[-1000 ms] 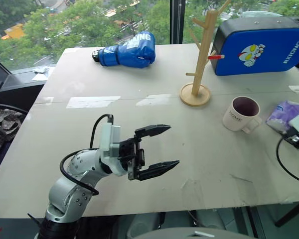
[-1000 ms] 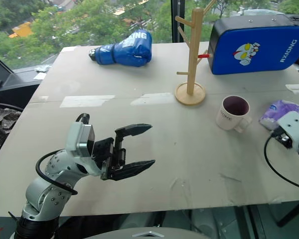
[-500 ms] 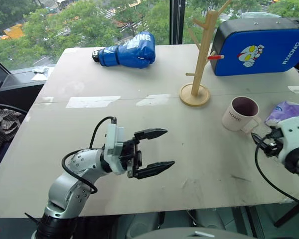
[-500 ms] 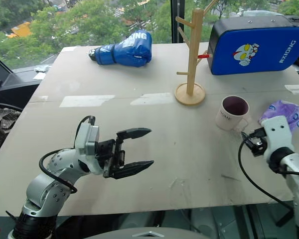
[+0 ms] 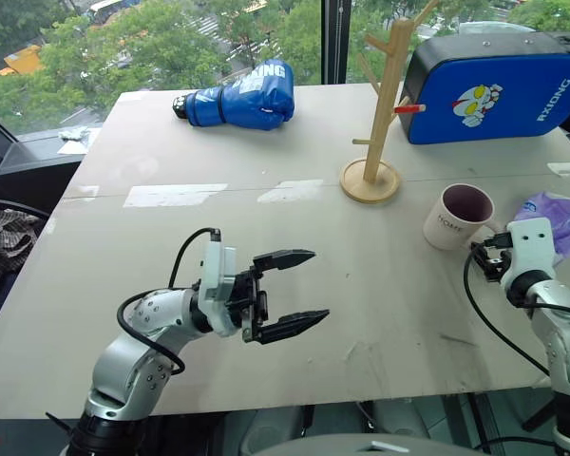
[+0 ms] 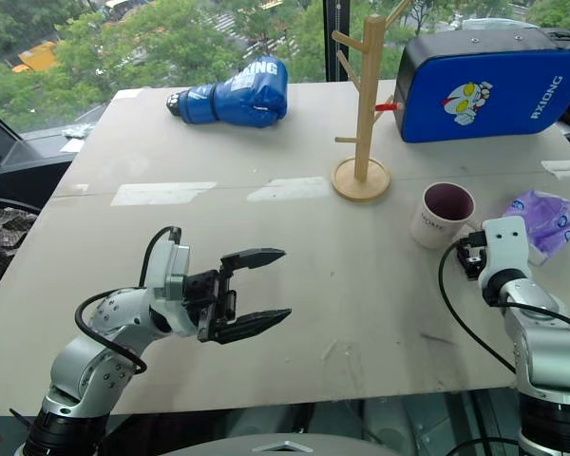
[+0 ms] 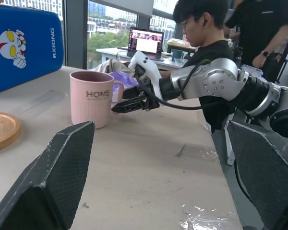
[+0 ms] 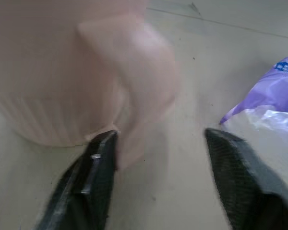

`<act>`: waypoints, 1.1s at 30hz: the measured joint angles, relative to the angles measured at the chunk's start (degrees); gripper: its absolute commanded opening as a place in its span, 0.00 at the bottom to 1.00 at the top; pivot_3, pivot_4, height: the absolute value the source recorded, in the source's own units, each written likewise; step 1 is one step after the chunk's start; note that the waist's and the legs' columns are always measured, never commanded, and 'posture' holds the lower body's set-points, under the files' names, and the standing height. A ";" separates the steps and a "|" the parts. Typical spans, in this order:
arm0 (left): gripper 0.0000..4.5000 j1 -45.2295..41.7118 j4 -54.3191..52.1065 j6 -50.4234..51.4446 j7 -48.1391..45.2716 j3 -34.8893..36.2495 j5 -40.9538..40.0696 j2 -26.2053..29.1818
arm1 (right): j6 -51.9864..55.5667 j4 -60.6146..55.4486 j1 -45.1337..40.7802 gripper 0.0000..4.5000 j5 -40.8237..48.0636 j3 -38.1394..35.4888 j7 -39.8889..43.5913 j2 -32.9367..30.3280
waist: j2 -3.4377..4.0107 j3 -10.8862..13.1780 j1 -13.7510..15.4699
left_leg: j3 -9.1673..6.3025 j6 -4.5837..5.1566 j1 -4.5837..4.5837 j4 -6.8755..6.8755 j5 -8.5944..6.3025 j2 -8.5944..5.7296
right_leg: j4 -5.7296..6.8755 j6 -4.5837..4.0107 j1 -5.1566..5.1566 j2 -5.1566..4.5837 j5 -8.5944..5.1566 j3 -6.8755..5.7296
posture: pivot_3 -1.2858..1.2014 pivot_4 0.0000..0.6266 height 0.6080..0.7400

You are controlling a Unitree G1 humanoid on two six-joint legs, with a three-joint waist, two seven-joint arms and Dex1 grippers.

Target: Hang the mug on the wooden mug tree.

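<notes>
The mug stands upright on the table, mouth up, handle toward the right end effector, whose parted fingers straddle the handle without clamping it. The wooden mug tree stands upright behind. The left end effector hovers released.

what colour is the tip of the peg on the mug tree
Red, on one peg of the wooden mug tree; clearest in the left eye view.

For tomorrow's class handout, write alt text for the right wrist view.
The right gripper reaches around the mug's handle, fingers open either side; the mug stands on the table, a purple-and-white plastic bag beside it.
</notes>
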 measured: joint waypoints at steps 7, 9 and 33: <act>1.00 -0.60 3.26 -1.02 -0.63 2.87 -0.25 0.14 | -9.07 5.68 -2.85 0.01 -1.15 0.97 0.47 -0.13 | 0.02 -0.03 -0.04 | -0.01 0.00 0.05 0.01 0.00 0.00 | 0.03 0.00 0.02 0.03 0.00 -0.02 | 0.52 0.24 1.00; 1.00 -0.22 4.57 -1.08 -0.54 4.05 -0.28 0.11 | -12.41 8.23 -2.82 0.01 -0.65 0.99 2.68 -0.45 | 0.05 0.00 -0.04 | 0.01 0.00 0.03 0.01 0.00 -0.01 | 0.03 0.00 0.01 0.04 0.00 -0.01 | 0.52 0.24 1.00; 1.00 8.33 -5.69 -2.23 10.75 10.52 -5.88 -5.55 | -31.56 54.44 -55.67 0.01 3.24 14.75 45.82 -13.21 | 0.10 0.12 -1.42 | 0.00 0.01 -0.20 -0.08 0.00 0.02 | -0.22 -0.01 -0.12 -0.04 0.01 -0.02 | 0.52 0.24 1.00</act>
